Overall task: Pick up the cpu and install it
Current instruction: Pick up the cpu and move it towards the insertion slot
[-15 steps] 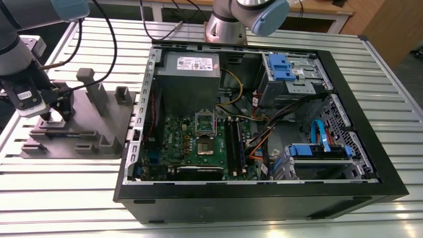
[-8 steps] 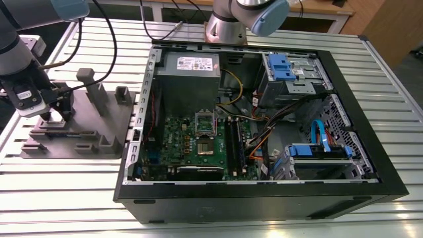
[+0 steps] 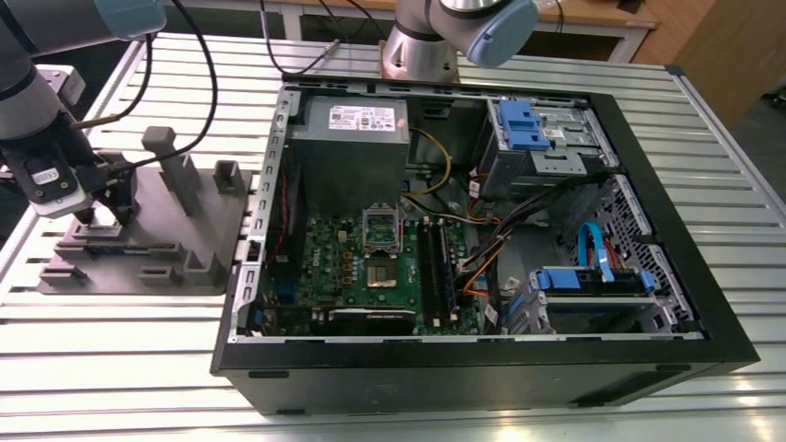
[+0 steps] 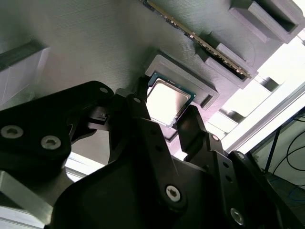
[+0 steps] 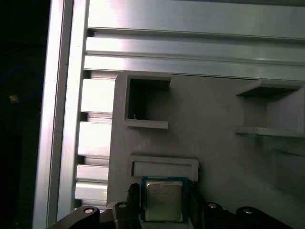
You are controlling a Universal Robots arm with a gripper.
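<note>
- The end effector [image 3: 105, 219] is down on the grey moulded tray [image 3: 184, 230], at the exterior view's left, about mid-height in the frame.
- The tray lies flat on the slatted aluminium table [image 3: 123, 350], just beside the open computer case [image 3: 491, 378] that takes up the centre and the exterior view's right.
- In both wrist views the cpu [image 5: 163, 201] sits flat in its shallow square pocket on the tray, silvery top plate up.
- The black fingers [image 4: 138, 124] are closed in, one on each side of the cpu, so the end effector is closed and gripping the chip.
- In the first wrist view both fingers are right against the chip's sides.
- The cpu is not lifted; it is level in the pocket.
- Inside the case, the metal socket frame [image 3: 382, 241] on the green motherboard [image 3: 356, 267] stands well apart from the end effector.
- In the second wrist view a thin circuit-board strip [image 4: 200, 40] stands on edge in a tray slot near the cpu pocket.
</note>
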